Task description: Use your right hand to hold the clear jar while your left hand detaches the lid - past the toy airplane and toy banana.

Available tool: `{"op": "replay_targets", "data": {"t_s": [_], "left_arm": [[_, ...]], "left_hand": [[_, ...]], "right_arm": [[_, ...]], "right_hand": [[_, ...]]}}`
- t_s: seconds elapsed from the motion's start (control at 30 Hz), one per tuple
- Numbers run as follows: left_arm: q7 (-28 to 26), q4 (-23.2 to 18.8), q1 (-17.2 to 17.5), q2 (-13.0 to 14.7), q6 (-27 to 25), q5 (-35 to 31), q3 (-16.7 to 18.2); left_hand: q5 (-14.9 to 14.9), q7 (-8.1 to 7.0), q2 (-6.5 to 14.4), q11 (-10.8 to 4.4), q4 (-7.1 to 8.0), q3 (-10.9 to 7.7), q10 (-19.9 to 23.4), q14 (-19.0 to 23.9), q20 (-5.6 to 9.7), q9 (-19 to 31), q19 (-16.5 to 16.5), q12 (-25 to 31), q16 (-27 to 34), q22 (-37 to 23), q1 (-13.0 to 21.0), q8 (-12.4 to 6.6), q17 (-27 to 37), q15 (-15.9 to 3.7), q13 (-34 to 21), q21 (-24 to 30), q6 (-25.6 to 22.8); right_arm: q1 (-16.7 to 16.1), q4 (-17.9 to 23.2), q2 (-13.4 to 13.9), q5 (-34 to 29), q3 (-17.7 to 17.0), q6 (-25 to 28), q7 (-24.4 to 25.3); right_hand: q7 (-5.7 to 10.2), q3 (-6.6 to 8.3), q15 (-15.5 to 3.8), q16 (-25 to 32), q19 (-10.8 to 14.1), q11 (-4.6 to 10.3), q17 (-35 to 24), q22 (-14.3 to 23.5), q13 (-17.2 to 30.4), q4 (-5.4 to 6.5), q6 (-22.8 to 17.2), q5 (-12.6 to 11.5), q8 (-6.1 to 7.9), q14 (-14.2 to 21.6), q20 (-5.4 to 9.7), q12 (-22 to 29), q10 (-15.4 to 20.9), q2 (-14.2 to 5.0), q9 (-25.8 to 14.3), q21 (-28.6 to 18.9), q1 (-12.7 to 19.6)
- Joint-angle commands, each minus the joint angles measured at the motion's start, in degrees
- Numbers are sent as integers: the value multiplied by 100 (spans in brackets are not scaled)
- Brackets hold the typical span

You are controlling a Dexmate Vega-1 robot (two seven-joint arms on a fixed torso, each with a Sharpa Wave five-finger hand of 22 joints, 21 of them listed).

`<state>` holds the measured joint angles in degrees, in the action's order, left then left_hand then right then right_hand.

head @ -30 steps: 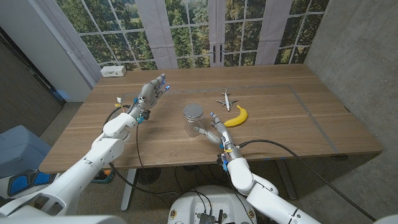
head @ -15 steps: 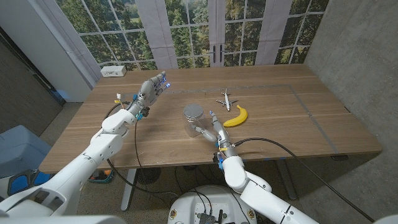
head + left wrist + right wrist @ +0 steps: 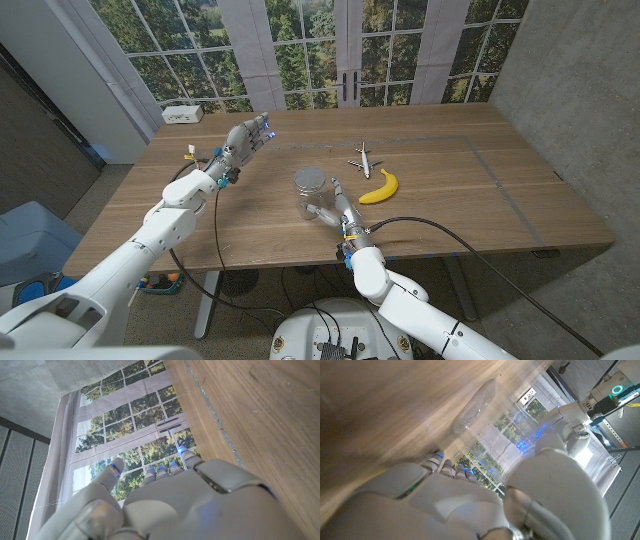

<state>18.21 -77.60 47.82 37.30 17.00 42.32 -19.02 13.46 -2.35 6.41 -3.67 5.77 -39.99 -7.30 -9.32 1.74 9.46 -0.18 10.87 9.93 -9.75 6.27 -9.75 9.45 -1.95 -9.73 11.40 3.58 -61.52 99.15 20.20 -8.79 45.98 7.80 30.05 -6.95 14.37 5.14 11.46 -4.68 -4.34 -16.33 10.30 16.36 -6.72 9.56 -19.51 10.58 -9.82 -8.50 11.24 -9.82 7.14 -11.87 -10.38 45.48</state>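
Reaching to brace the jar, lid not yet reached.
Right hand [image 3: 327,207] reaches for clear jar [image 3: 309,194]; released left hand [image 3: 245,139], far left, must reach the lid [image 3: 310,179].

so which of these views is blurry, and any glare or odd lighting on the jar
Head view: sharp, even daylight, only soft reflections on the clear jar. Right wrist view: smeared wood grain; the jar is see-through, with blue light dots by the right robot hand. Left wrist view: crisp, bright windows beyond the left robot hand.
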Motion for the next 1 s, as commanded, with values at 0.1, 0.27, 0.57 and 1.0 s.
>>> {"op": "replay_targets", "data": {"t_s": [0.1, 0.27, 0.57, 1.0], "left_arm": [[83, -44, -54, -2, -130, 89, -2], [4, -156, 18, 24, -137, 89, 29], [15, -347, 38, 83, -308, 145, 13], [81, -591, 237, 190, -300, 266, 102]], "left_hand": [[43, 45, 409, 37, 30, -17, -40, -50, 558, 27, 31, -12, 17, -12, -60, -34, 30, -299, -24, -23, 56], [46, 49, 407, 46, 28, -20, -40, -43, 555, 27, 41, -10, 18, -11, -64, -36, 27, -289, -25, -20, 57], [52, 79, 409, 49, 24, -26, -51, -46, 552, 28, 52, -12, 15, -11, -69, -35, 23, -277, -25, -19, 70], [60, 118, 402, 86, 17, -32, -75, -51, 531, 30, 62, -15, 11, -11, -77, -30, 19, -219, -27, -18, 108]], "right_arm": [[206, 43, -116, 156, 118, 633, -90], [250, -15, -128, 262, 129, 653, -92], [129, 35, -342, 253, 151, 1047, 392], [90, -669, -636, -109, 182, 201, 1393]], "right_hand": [[14, -117, 175, 58, -240, -222, -104, 24, 68, 52, 790, -31, 4, -441, -236, 14, -379, -104, -26, -23, -23], [76, -225, 233, 81, -389, -384, -175, 26, 101, 87, 943, -36, 24, -561, -243, 14, -593, -106, -25, -29, -59], [243, -508, 244, 95, -1022, -385, -312, 21, 155, 118, 1301, -66, 28, -854, -322, 48, -937, 31, -31, 15, -134], [-170, -73, 306, 646, 1084, -548, -498, -5, 422, -262, 326, 238, 393, 311, 145, 505, -30, -696, -61, -711, 882]]}}
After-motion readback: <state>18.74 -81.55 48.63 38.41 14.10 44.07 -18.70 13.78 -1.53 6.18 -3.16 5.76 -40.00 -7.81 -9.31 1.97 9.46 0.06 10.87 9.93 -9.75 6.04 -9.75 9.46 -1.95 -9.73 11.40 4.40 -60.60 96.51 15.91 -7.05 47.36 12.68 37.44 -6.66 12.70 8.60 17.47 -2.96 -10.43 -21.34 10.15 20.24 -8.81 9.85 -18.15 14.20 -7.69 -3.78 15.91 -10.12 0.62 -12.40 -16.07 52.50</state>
